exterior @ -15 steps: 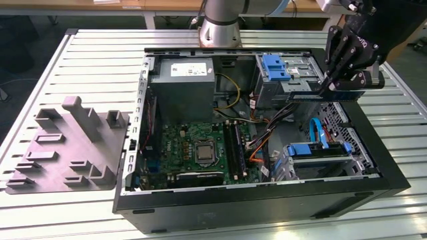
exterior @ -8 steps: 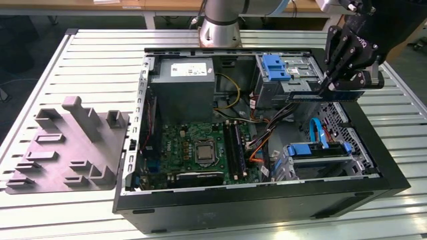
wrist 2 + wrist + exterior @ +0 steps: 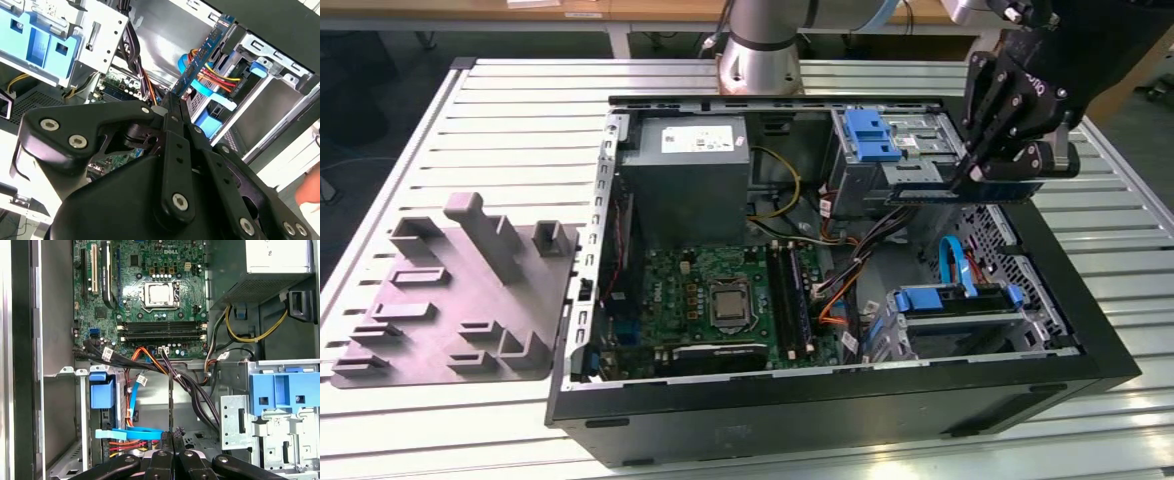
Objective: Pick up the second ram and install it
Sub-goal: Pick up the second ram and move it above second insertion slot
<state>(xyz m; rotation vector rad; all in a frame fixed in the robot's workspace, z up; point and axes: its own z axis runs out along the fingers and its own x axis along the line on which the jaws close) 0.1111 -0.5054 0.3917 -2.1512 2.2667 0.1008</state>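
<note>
My gripper (image 3: 961, 183) hangs above the drive-bay side of the open computer case (image 3: 720, 410), towards the exterior view's right. It is shut on the second ram (image 3: 958, 194), a thin dark bluish stick held level above the case. In the second wrist view the ram (image 3: 202, 55) juts out from between the closed fingertips of the gripper (image 3: 172, 102). In the first wrist view the ram (image 3: 171, 405) appears edge-on above the gripper (image 3: 172, 437). The long dark memory slots (image 3: 787, 285) (image 3: 162, 330) lie on the green motherboard beside the processor socket (image 3: 724, 302), well away from the ram.
Blue drive-bay brackets (image 3: 870, 135) (image 3: 947, 298), the grey power supply (image 3: 683, 175) and bundles of black, orange and yellow cables (image 3: 847, 270) crowd the case. A grey moulded fixture (image 3: 460, 290) lies on the slatted table at the exterior view's left.
</note>
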